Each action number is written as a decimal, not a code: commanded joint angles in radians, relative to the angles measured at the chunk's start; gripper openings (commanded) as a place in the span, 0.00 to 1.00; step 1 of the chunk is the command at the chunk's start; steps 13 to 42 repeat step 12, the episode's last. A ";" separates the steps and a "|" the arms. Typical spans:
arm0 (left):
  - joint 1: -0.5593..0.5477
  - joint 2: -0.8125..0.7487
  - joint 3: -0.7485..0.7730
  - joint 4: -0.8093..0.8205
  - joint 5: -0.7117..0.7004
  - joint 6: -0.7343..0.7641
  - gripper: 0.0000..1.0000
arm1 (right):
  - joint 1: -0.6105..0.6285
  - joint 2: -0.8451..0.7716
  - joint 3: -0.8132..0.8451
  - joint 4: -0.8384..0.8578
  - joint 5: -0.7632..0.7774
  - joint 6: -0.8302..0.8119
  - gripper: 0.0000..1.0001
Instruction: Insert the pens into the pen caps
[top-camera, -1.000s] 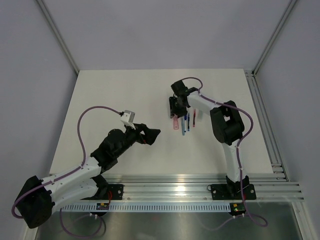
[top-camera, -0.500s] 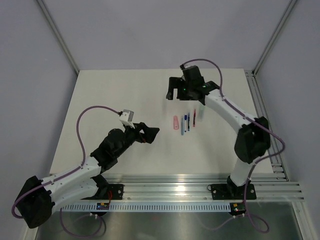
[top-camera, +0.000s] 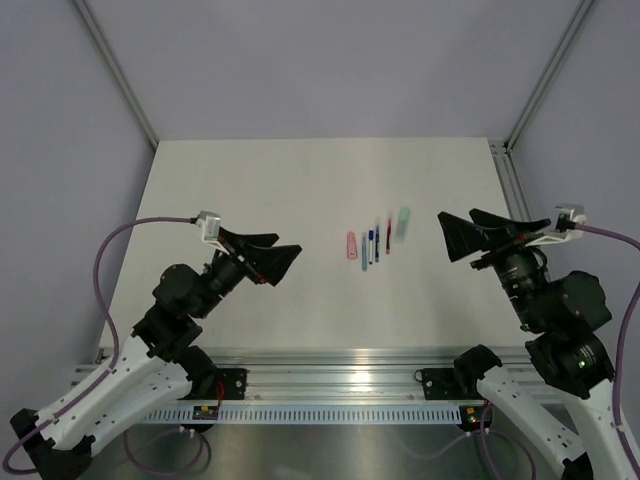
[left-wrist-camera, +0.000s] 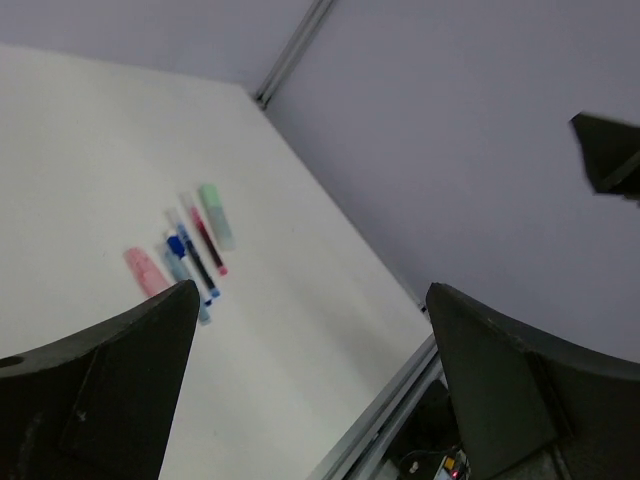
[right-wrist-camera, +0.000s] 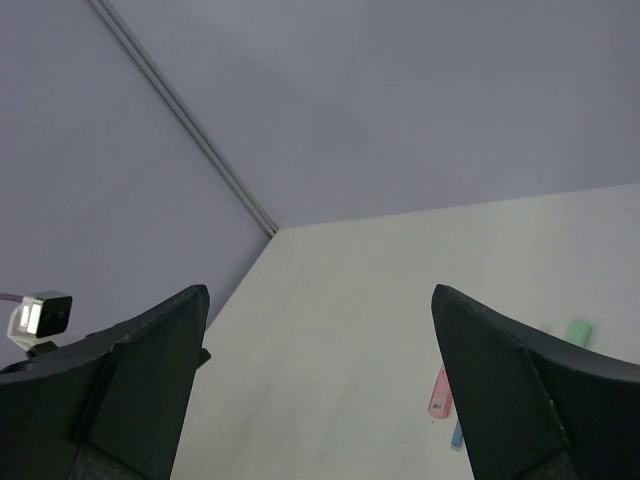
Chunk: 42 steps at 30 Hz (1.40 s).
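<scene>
The pens lie side by side mid-table: light blue (top-camera: 365, 251), dark blue (top-camera: 374, 245) and red (top-camera: 388, 236). A pale pink cap (top-camera: 351, 246) lies to their left and a mint green cap (top-camera: 402, 225) to their right. The left wrist view shows the pink cap (left-wrist-camera: 145, 270), the dark blue pen (left-wrist-camera: 192, 262), the red pen (left-wrist-camera: 207, 240) and the mint cap (left-wrist-camera: 214, 215). The right wrist view shows the pink cap (right-wrist-camera: 439, 392) and the mint cap (right-wrist-camera: 577, 331). My left gripper (top-camera: 272, 255) (left-wrist-camera: 311, 290) is open and empty, left of the row. My right gripper (top-camera: 458, 224) (right-wrist-camera: 318, 290) is open and empty, right of it.
A metal rail (top-camera: 350, 358) runs along the table's near edge, and another (top-camera: 525, 240) along its right side. Grey walls enclose the table on the back and sides. The left arm's wrist camera (right-wrist-camera: 40, 315) shows in the right wrist view.
My right arm has swung from above the pens back to the near right, jaws open. My left gripper has risen. The pens and caps lie where they were.
</scene>
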 joint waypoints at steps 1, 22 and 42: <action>-0.002 -0.120 0.095 -0.150 -0.031 0.020 0.99 | -0.006 -0.069 -0.065 -0.048 0.081 0.023 0.99; -0.002 -0.284 0.233 -0.596 -0.178 0.171 0.99 | -0.004 -0.235 -0.231 -0.090 0.162 0.038 0.99; -0.002 -0.284 0.233 -0.596 -0.178 0.171 0.99 | -0.004 -0.235 -0.231 -0.090 0.162 0.038 0.99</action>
